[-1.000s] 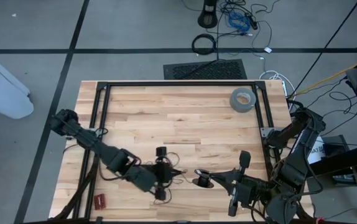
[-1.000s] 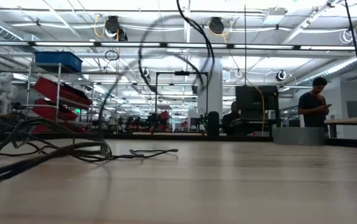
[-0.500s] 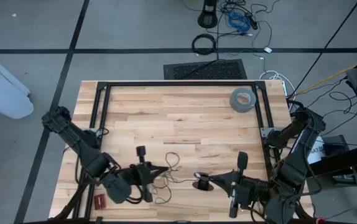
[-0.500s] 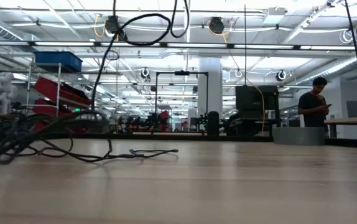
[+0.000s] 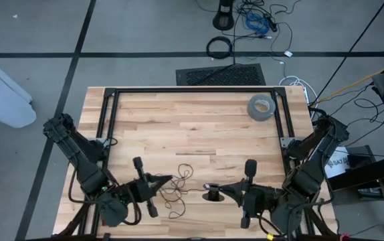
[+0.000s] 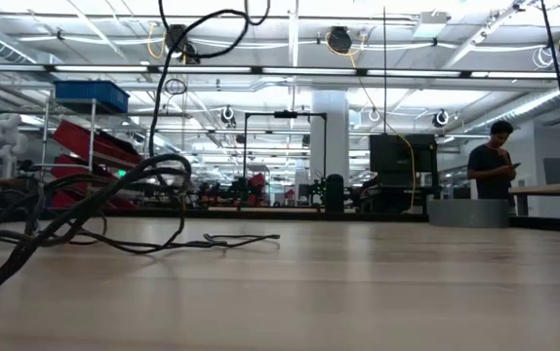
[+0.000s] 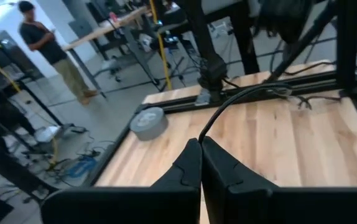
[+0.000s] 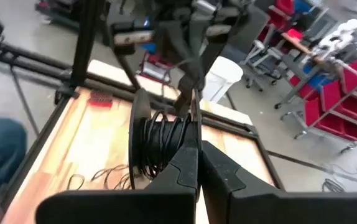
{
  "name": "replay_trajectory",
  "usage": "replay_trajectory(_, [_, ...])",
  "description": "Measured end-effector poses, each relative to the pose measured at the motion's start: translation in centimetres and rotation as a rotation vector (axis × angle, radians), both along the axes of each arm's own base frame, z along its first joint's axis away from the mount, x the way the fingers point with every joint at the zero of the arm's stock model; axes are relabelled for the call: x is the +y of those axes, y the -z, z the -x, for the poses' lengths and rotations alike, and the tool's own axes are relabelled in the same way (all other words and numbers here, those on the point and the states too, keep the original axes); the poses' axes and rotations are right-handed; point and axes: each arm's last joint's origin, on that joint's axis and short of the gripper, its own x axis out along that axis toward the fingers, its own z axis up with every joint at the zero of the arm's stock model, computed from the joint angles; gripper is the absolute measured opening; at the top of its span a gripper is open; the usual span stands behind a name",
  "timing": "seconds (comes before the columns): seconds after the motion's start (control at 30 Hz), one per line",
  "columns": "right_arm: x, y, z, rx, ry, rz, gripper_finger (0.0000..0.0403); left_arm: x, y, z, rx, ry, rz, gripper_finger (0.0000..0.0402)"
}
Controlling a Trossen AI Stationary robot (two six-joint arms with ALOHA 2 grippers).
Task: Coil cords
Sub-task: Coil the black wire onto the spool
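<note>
The left gripper is pressed together, pinching the wire at its tips near the table's front edge. The right gripper, beside it, is also clamped, on a spool wound with wire. Loose wire loops lie between both grippers. A tape roll sits at the far corner.

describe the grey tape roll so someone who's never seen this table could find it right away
Start at the wooden table seen from above and go to its far right corner, inside the black frame. The tape roll lies flat there, alone. It is a thick grey ring, unlike the thin black wire tangled near the front edge.
</note>
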Motion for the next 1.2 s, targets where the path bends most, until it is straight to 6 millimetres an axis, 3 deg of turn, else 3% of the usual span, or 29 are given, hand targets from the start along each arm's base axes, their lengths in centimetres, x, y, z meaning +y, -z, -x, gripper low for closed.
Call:
replay_trajectory(0.43, [-0.4,0.6,-1.0,0.050,-0.045,-0.004,0.0000,-0.5,-0.5,1.1,-0.059,-0.075,-0.025,0.0002])
replay_trajectory(0.77, [-0.8,2.1,-3.1,0.111,-0.034,0.144,0.0000,-0.6,-1.0,1.1,-0.094,-0.085,-0.002,0.0002])
replay_trajectory(1.2, [-2.1,3.8,-5.8,0.176,-0.003,0.185,0.0000,-0.7,-1.3,1.0,-0.125,-0.086,0.036,0.0002])
